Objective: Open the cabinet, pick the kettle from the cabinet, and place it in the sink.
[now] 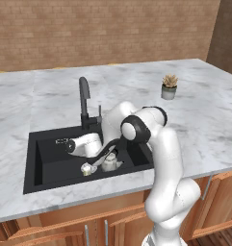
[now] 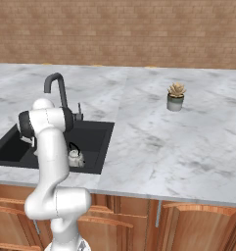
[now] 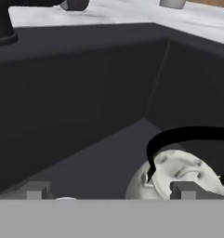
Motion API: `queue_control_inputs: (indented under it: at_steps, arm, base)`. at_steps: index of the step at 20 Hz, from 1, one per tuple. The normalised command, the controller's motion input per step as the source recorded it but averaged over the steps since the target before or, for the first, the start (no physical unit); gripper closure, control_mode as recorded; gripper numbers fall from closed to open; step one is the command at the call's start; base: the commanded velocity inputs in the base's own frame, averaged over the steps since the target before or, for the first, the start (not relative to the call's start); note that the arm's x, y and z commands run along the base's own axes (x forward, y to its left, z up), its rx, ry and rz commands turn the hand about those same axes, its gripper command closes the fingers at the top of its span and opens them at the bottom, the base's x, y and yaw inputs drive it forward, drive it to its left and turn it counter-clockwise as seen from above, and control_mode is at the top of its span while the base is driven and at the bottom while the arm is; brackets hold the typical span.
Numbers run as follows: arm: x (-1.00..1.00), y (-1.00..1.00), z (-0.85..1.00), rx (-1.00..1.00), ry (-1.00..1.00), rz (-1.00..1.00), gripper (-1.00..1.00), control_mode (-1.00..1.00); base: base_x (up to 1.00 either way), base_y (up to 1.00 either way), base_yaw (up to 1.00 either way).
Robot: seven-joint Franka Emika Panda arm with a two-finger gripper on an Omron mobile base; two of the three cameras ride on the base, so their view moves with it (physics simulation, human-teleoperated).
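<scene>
In the left base view, the sink is a black basin sunk into the marble surface, with the black faucet rising at its far rim. The white arm bends down into the basin; the gripper points right over the basin floor. The kettle stands upright on the sink floor near the front wall, just beside the forearm, and the silver drain lies just left of it. A small potted plant stands on the surface well to the right of the sink.

In the right base view, the kettle sits in the sink near its front right corner, partly behind the arm; the faucet stands behind the basin, and the plant well to its right.

In the hand view, two light grey fingertips stand wide apart, with nothing between them. The kettle, its black handle arched above the lid, rests on the sink floor by the right fingertip, near the basin corner.
</scene>
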Motion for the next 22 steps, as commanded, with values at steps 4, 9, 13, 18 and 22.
queue_control_inputs:
  at_steps: [4, 9, 13, 18, 22]
  arm:
    - [-0.15, 0.08, 0.24, 0.08, 0.01, 0.07, -1.00, -1.00]
    - [-0.18, 0.03, 0.29, 0.05, 0.01, 0.10, -1.00, -1.00]
    - [-0.22, 0.02, 0.32, 0.00, 0.05, 0.08, -1.00, -1.00]
    - [-0.21, 0.02, 0.38, 0.00, 0.08, 0.07, -1.00, -1.00]
    - [-0.21, 0.06, 0.41, 0.02, 0.08, 0.01, -1.00, -1.00]
  base:
    - [0.00, 0.00, 0.00]
    - [0.00, 0.00, 0.00]
    - [0.00, 0.00, 0.00]
    - [0.00, 0.00, 0.00]
    - [0.00, 0.00, 0.00]
